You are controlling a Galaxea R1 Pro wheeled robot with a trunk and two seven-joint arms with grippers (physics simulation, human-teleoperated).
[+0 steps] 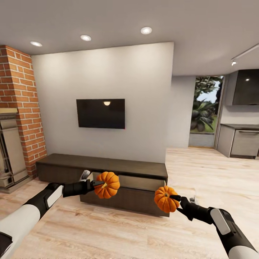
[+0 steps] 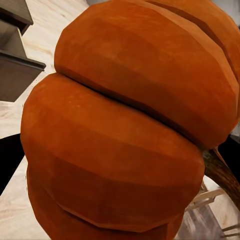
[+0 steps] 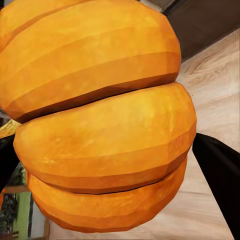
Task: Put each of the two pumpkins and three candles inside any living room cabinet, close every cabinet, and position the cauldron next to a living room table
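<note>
Orange pumpkins (image 1: 107, 185) (image 1: 166, 199) clamped in both outstretched arms' fingers (image 1: 96, 183) (image 1: 176, 197), facing cabinet (image 1: 104, 172)

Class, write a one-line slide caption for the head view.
Each gripper, left and right, holds a pumpkin (left pumpkin, right pumpkin) before the dark cabinet, one front pulled out.

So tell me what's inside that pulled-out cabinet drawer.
The cabinet has one drawer pulled out, showing a pale inner wall. The pumpkin in the left gripper and the drawer's own front hide the bottom, so any contents cannot be seen.

Two pumpkins (image 1: 107, 185) (image 1: 166, 199), one cabinet (image 1: 108, 169)
</note>
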